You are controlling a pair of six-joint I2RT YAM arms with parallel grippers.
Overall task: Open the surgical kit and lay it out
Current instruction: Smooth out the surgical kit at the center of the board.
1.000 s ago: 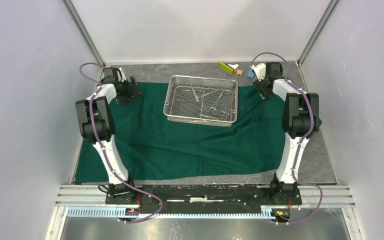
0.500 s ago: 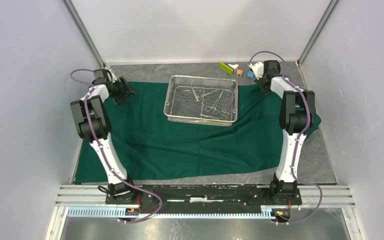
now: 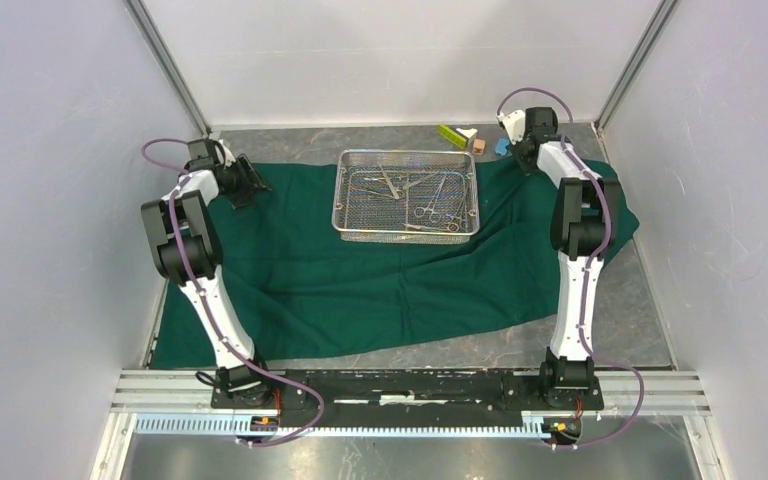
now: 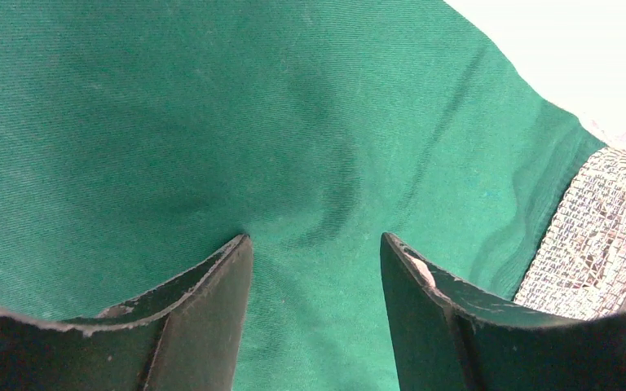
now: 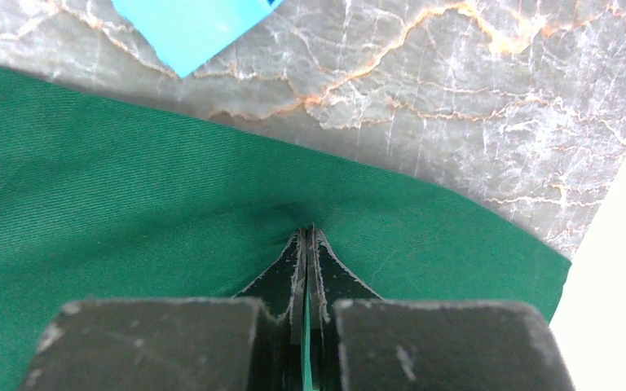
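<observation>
**A:** Start at the near side. What lies just past the arm bases?

**B:** A strip of bare grey worktop (image 3: 440, 355), then the uneven near hem of the green cloth (image 3: 360, 290). The cloth is spread open over most of the worktop, with wrinkles across its middle.

**A:** And the tray?

**B:** The wire-mesh tray (image 3: 405, 237) sits on the far half of the cloth, about centred. The slim steel instruments (image 3: 425, 208) lie loose inside it.

**A:** Where is the left arm?

**B:** The left end effector (image 4: 316, 243) is at the cloth's far left corner, left of the tray and apart from it. Its jaws stand wide apart with both tips down at the fabric. The cloth puckers between them but isn't pinched, so it grips nothing.

**A:** The right arm?

**B:** The right end effector (image 5: 306, 232) is at the far right corner. Its jaws are pressed together on a fold of the cloth close to the far hem, and a thin green sliver shows between them.

**A:** Anything beyond that?

**B:** A blue block (image 5: 191, 28) lies on bare worktop just past the hem. To its left are a brown block (image 3: 479, 146) and a yellow-green block (image 3: 451, 135), behind the tray's far right corner.
</observation>
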